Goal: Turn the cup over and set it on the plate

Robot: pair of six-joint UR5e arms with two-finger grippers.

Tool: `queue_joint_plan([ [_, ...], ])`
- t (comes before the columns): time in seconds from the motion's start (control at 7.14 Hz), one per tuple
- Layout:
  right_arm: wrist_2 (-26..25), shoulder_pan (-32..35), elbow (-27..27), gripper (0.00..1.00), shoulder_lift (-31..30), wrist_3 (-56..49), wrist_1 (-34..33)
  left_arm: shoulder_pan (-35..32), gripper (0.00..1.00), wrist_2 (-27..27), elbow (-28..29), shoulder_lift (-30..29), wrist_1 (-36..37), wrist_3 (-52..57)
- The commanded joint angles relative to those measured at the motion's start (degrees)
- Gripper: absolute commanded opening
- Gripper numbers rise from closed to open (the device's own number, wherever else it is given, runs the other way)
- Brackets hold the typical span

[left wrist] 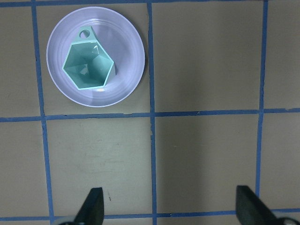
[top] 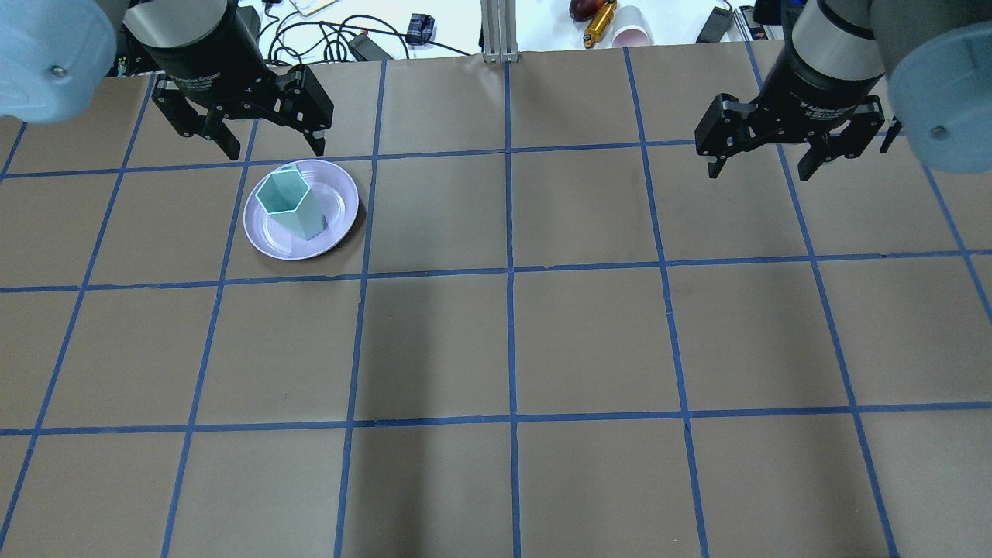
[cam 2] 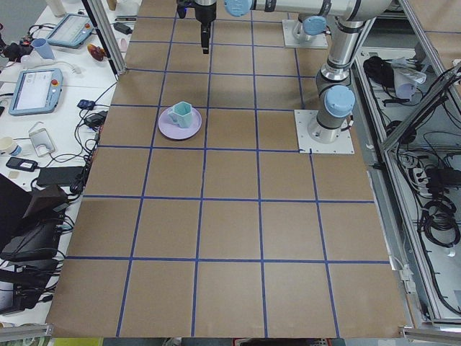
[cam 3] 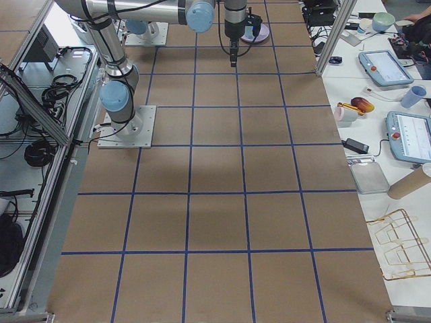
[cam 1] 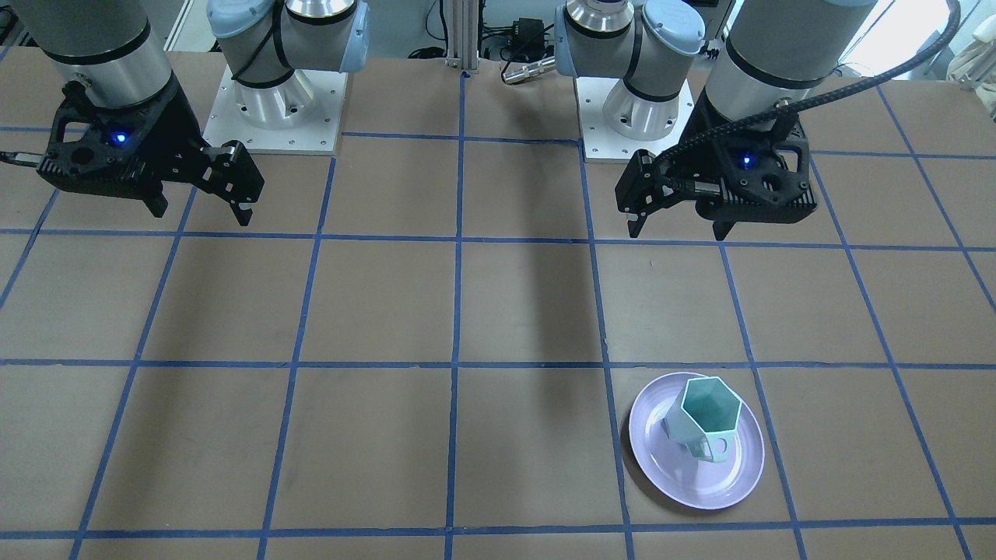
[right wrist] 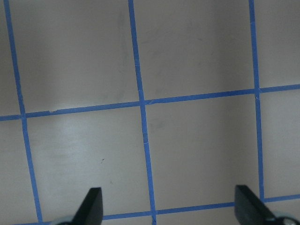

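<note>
The pale mint-green cup [cam 1: 704, 420] stands upright, mouth up, on the lavender plate [cam 1: 685, 484]. Its handle points away from the robot. Both also show in the overhead view, cup [top: 291, 203] on plate [top: 341, 194], and in the left wrist view, cup [left wrist: 89, 65] on plate [left wrist: 127, 51]. My left gripper [top: 276, 149] is open and empty, raised over the table beside the plate, on the side nearer the robot's base [cam 1: 678, 231]. My right gripper [top: 759, 170] is open and empty, high over bare table far from the cup [cam 1: 202, 214].
The table is brown paper with a blue tape grid. The two arm bases [cam 1: 276, 101] [cam 1: 638, 109] stand at the robot's edge. An aluminium post [top: 500, 31], cables and a paper cup [top: 632, 35] lie beyond the far edge.
</note>
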Motion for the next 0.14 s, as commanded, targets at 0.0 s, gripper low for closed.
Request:
queue_joint_plan([
  [0.0, -0.08, 0.00, 0.00, 1.00, -0.08, 0.00, 0.00, 0.01, 1.00, 0.02, 0.04, 0.06, 0.00, 0.00],
])
